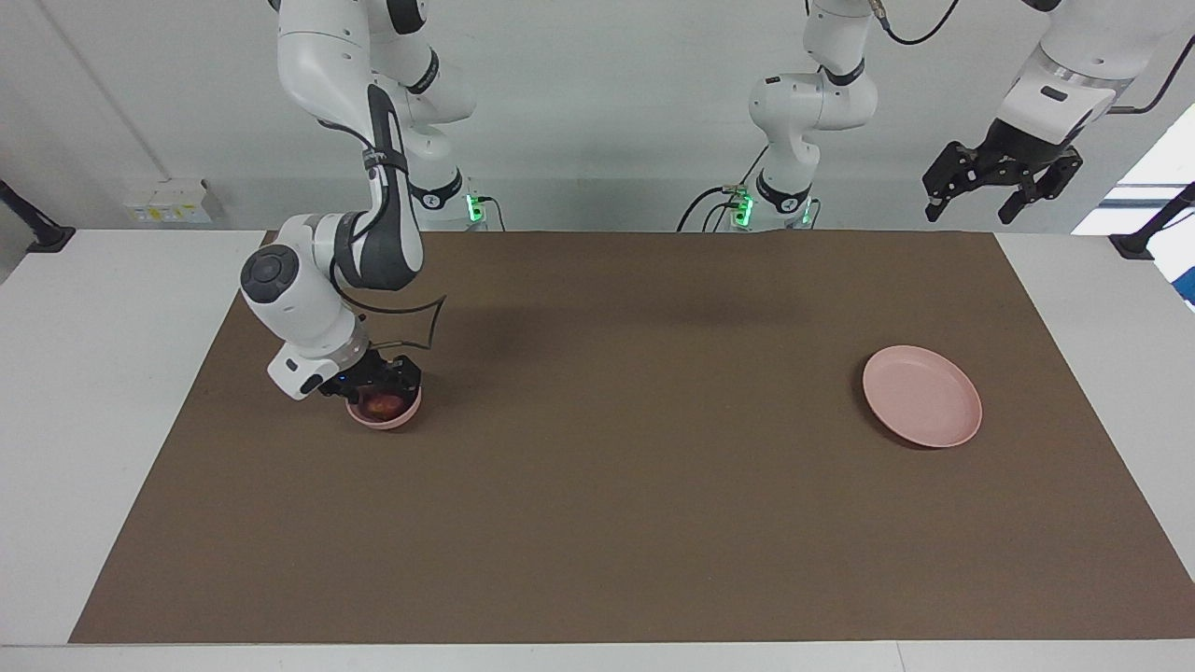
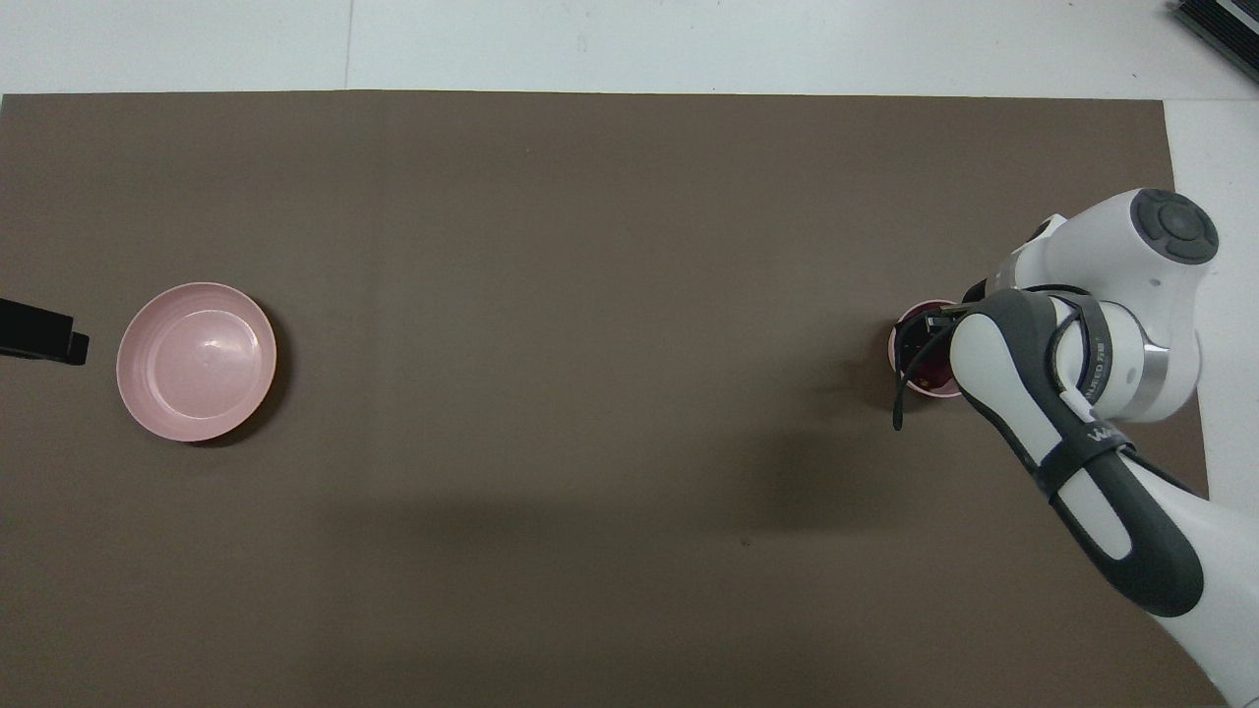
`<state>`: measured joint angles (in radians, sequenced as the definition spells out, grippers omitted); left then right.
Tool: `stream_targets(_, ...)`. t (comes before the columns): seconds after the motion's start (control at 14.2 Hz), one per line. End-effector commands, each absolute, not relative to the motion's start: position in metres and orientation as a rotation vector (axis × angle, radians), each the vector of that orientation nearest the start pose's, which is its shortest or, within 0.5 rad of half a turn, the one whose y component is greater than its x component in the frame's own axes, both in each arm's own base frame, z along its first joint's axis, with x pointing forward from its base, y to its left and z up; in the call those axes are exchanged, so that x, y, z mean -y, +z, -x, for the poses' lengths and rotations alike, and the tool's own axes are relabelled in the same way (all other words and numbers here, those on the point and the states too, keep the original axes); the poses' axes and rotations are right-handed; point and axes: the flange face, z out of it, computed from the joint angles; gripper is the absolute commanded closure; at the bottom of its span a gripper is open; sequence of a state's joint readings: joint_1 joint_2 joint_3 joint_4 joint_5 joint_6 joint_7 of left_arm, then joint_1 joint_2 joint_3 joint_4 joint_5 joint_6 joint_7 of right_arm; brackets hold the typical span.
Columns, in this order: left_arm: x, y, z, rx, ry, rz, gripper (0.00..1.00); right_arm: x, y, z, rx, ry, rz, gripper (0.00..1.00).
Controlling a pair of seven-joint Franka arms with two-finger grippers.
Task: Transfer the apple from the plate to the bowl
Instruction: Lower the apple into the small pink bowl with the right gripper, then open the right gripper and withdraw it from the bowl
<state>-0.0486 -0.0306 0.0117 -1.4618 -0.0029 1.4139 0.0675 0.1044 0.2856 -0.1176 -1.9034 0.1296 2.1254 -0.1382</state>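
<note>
While the apple (image 1: 380, 404) lies in the bowl (image 1: 397, 419), the right gripper (image 1: 375, 382) hangs just above it, fingers spread and released.

A brown mat (image 1: 616, 485) covers most of the white bench (image 1: 93, 392), flat and smooth. On the wall sits a pale socket box (image 1: 173, 201), and black clamps (image 1: 42, 238) grip the bench at both ends.

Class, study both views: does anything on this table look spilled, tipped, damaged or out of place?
Nothing stands out. The apple sits in the upright bowl beneath the right gripper; the plate lies flat and bare on the mat. The left gripper waits raised.
</note>
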Motion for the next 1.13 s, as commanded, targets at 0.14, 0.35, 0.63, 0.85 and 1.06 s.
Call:
stream_targets(0.14, 0.018, 0.679, -0.519, -0.167, 0.029, 3.149, 0.00, 0.002, 0.416, -0.615, 0.153, -0.047, 3.124, 0.00)
stream_targets(0.35, 0.018, 0.679, -0.519, -0.167, 0.029, 3.149, 0.00, 0.003, 0.469, -0.617, 0.169, -0.059, 3.188, 0.00)
stream_targets(0.63, 0.018, 0.679, -0.519, -0.167, 0.029, 3.149, 0.00, 0.021, 0.544, -0.586, 0.123, -0.056, 3.201, 0.00)
stream_targets(0.85, 0.018, 0.679, -0.519, -0.167, 0.029, 3.149, 0.00, 0.026, 0.587, -0.567, 0.108, -0.062, 3.201, 0.00)
stream_targets(1.06, 0.018, 0.679, -0.519, -0.167, 0.029, 3.149, 0.00, 0.033, 0.635, -0.555, 0.076, -0.037, 3.201, 0.00)
